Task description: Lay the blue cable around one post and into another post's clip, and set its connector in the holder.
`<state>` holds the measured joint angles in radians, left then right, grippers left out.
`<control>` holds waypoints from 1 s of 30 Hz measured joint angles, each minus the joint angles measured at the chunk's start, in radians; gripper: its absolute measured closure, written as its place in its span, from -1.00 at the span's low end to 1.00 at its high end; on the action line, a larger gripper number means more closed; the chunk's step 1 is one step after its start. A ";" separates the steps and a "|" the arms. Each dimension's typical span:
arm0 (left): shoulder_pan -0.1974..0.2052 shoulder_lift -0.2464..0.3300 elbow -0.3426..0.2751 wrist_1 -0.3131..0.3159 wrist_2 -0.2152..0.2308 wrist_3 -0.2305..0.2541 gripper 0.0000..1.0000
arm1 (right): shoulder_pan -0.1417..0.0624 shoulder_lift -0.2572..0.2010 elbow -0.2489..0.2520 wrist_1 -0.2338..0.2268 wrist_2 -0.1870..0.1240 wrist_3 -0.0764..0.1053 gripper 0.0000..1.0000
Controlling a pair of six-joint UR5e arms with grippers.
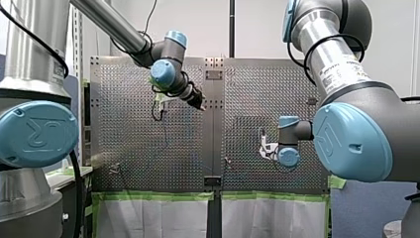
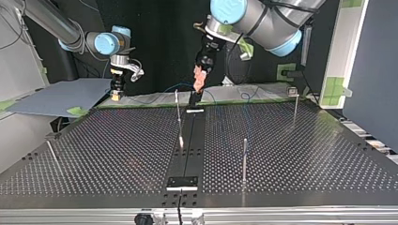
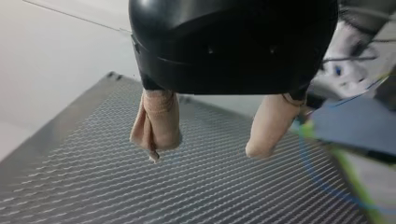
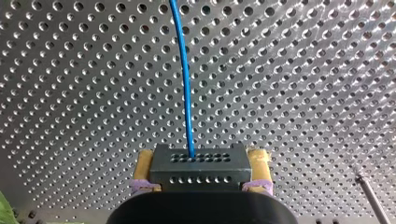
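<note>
Pinching the connector (image 4: 198, 165) between yellow pads (image 4: 142, 170) of right pincer (image 4: 200, 177): small dark perforated block, blue cable (image 4: 187, 93) running straight out of its upper face and away over the worktop (image 4: 70, 93). Left pincer (image 3: 205, 149) spread wide, beige pads (image 3: 156, 123) apart, nothing between, hanging above the worktop, with a loop of cable off to one side. In top view: right pincer at the far edge toward that view's left, left pincer near the centre strip, slack cable lying along the far edge behind it. Cable around the post right of the centre strip, no clip filled.

Handling, as a guess: cable thin, light, limp with some spring, so likely to slide off a post unless kept taut. Connector rigid and small; flat side faces give the surest grip, as held here. For routing, best to take the cable just behind the connector or at a short taut span, not mid-slack.
</note>
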<state>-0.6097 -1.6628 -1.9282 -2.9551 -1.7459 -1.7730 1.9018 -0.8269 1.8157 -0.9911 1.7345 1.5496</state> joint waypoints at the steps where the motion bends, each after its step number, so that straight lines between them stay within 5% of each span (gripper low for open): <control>1: -0.009 -0.009 -0.008 0.009 0.000 -0.001 -1.00 | 0.001 0.000 0.000 0.001 0.000 0.000 0.60; 19: -0.166 -0.166 -0.165 0.167 -0.013 -0.122 -1.00 | 0.011 -0.050 0.000 0.050 0.014 -0.009 0.60; 30: -0.251 -0.268 -0.183 0.268 -0.012 -0.146 -1.00 | 0.025 -0.057 0.014 0.082 0.056 -0.016 0.60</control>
<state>-0.8609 -1.9305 -2.1112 -2.6871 -1.7584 -1.9186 1.9268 -0.8842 1.8298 -0.9096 1.7902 1.5341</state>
